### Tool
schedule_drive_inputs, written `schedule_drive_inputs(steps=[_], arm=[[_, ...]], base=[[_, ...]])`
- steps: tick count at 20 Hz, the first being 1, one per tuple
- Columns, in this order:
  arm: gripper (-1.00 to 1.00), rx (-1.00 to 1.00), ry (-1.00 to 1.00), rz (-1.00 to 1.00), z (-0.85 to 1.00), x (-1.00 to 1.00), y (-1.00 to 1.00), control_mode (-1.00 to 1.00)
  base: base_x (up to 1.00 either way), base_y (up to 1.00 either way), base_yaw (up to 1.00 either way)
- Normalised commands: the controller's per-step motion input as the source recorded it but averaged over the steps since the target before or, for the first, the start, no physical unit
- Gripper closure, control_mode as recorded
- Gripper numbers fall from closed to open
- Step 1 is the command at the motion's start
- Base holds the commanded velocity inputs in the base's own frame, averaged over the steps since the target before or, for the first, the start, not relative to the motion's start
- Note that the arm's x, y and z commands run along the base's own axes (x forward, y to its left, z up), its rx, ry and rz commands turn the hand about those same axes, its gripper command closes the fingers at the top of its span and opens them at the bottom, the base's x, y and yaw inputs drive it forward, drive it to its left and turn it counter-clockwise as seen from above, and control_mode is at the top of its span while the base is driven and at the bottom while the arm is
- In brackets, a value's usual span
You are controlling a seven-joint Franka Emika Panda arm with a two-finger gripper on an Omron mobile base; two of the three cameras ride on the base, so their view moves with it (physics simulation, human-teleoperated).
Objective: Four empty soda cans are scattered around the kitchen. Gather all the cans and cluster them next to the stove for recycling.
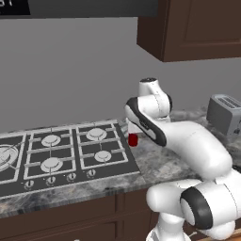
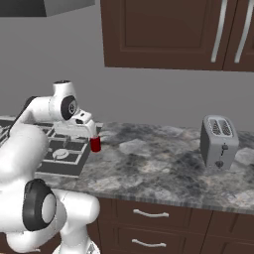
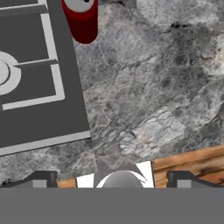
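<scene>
From the left base view, a small red cylindrical soda can stands upright on the grey marbled stone worktop, just beside the right edge of the flat black built-in stove with its round silver-white burners. The white arm bends over it. A silver toaster sits far right.

From the right base view, the can stands just below the tool, off the stove's corner; the toaster is well apart.

In the hand view, the can stands at the top beside the stove's edge. The tool has its fingertips spread wide, holding nothing.
</scene>
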Motion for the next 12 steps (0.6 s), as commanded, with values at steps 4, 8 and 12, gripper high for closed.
schedule_drive_inputs(steps=[4,8,12], arm=[[-1.0,0.03,-0.05,-0.11,0.0,-0.84,-0.26,-1.0],[-1.0,0.05,-0.15,-0.06,0.0,-0.72,-0.15,-1.0],[-1.0,0.05,-0.14,0.0,-0.01,-0.53,-0.15,-1.0]], base=[[0.0,0.0,0.0],[0.0,0.0,0.0],[0.0,0.0,0.0]])
